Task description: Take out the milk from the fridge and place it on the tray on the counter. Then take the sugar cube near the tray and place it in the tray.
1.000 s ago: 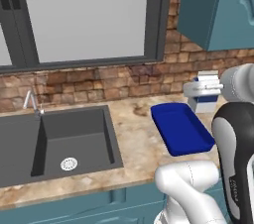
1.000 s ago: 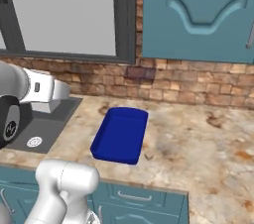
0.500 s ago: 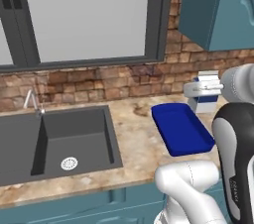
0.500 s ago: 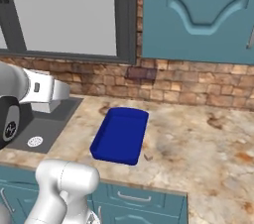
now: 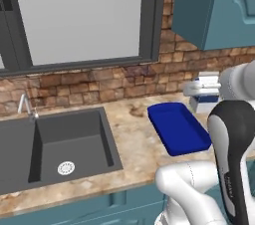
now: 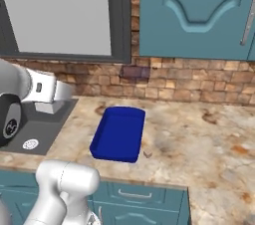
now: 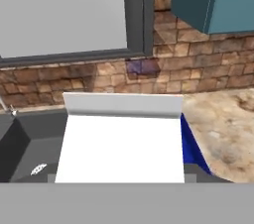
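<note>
Speckled counter (image 6: 199, 139) under brick wall (image 6: 199, 87)

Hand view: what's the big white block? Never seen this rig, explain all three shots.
It is a simulated kitchen with one white robot arm on a driving base. Two shots come from cameras on the base, behind the arm to its left and right. The third looks along the arm's pincer.

The white block is the top of a milk carton, which the pincer appears to hold, so it sits right in front of that camera.

On the speckled counter lies a blue tray, with a tiny tan sugar cube beside its near corner. A dark sink sits to the left.
</note>
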